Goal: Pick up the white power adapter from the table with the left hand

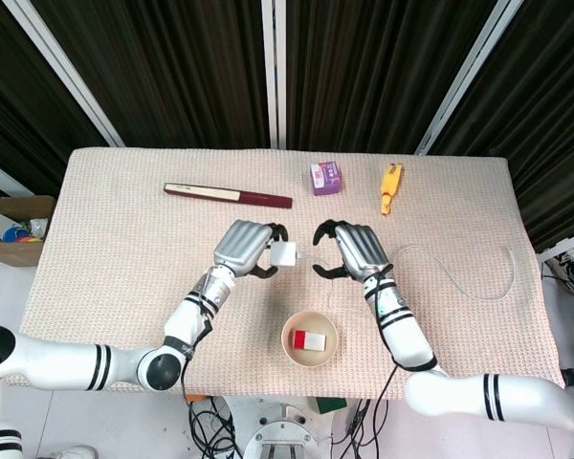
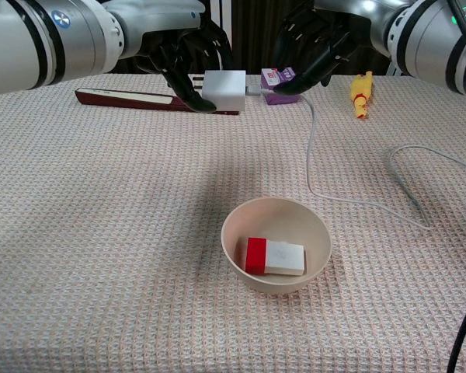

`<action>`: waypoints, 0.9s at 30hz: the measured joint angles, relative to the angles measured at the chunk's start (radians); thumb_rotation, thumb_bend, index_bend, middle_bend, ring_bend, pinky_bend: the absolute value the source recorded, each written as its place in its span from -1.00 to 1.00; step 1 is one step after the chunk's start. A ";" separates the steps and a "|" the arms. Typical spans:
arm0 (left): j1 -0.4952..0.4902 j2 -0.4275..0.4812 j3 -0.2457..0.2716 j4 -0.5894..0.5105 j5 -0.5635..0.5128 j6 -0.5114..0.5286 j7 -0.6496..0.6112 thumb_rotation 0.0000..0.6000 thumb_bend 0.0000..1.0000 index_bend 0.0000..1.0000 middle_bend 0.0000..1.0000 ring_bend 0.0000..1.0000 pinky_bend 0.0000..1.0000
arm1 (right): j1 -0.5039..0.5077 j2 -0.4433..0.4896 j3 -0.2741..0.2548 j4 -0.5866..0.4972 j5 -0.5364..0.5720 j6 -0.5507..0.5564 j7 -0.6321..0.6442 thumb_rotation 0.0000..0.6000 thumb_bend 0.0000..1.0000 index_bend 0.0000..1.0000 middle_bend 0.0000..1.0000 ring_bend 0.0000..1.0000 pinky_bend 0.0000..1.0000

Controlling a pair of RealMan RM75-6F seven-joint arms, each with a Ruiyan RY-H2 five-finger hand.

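Note:
The white power adapter [image 1: 284,254] [image 2: 225,91] is off the table, held in the air by my left hand [image 1: 247,247] [image 2: 180,48], whose dark fingers grip it from the left side. Its white cable [image 1: 456,279] [image 2: 311,152] hangs from the adapter's right face and trails over the cloth to the right. My right hand [image 1: 354,249] [image 2: 320,39] hovers just right of the adapter with fingers spread and curled toward the plug end; I see nothing held in it.
A beige bowl [image 1: 329,327] [image 2: 234,219] with a red and white block [image 2: 274,256] stands near the front edge below the hands. At the back lie a dark red flat stick [image 1: 228,195], a purple box [image 1: 326,177] and a yellow toy [image 1: 390,187].

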 measured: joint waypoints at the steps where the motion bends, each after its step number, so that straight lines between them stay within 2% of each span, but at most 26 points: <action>1: -0.004 -0.001 -0.001 -0.001 -0.005 0.001 0.002 1.00 -0.26 -0.02 -0.18 0.45 0.90 | 0.008 -0.012 0.003 0.001 0.012 0.011 -0.011 1.00 -0.54 0.10 -0.17 -0.31 0.16; 4: -0.016 -0.003 -0.003 -0.006 -0.014 0.006 0.008 1.00 -0.26 -0.02 -0.18 0.45 0.90 | 0.030 -0.045 0.009 0.013 0.050 0.044 -0.044 1.00 -0.46 0.13 -0.15 -0.31 0.17; 10: -0.029 -0.001 -0.003 -0.011 -0.030 0.013 0.012 1.00 -0.27 -0.02 -0.18 0.45 0.90 | 0.064 -0.099 0.013 0.049 0.097 0.093 -0.089 1.00 -0.44 0.15 -0.14 -0.31 0.17; 27: -0.053 0.014 0.002 -0.015 -0.053 -0.001 -0.007 1.00 -0.26 -0.03 -0.18 0.45 0.90 | 0.070 -0.098 0.000 0.061 0.096 0.071 -0.061 1.00 -0.43 0.20 -0.13 -0.30 0.18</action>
